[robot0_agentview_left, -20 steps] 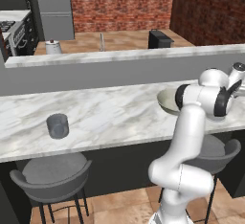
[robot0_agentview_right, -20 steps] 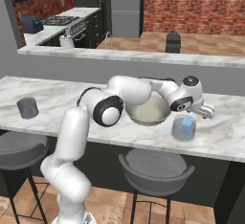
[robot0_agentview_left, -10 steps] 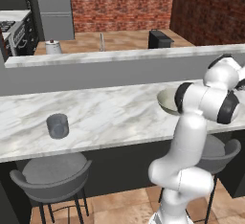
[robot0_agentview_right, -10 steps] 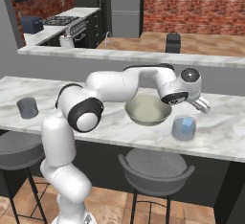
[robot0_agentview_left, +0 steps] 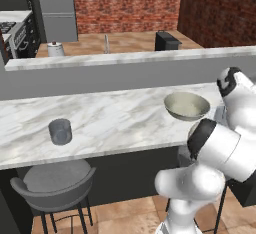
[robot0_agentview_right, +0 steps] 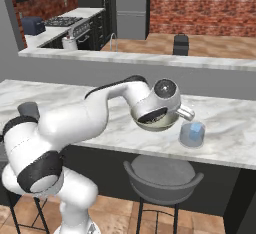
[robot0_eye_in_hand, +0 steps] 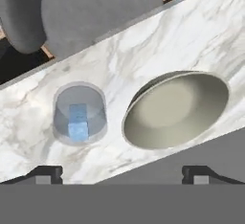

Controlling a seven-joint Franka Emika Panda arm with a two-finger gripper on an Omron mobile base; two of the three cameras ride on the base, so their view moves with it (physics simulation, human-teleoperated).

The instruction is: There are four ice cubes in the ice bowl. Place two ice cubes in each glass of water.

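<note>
On the marble counter (robot0_eye_in_hand: 158,36) I hold the gripper (robot0_eye_in_hand: 119,173) wide and empty above an ice-free bowl (robot0_eye_in_hand: 177,110); the near glass (robot0_eye_in_hand: 79,113) holds ice (robot0_eye_in_hand: 78,121), the far glass (robot0_agentview_left: 60,131) looks unfilled.

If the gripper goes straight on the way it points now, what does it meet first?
Probably the marble counter, between the glass holding ice and the ice bowl. The open gripper looks down on that strip; the exact spot is unclear.

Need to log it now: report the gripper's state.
Gripper: open, holding nothing, above the counter between the glass and the ice bowl.
</note>
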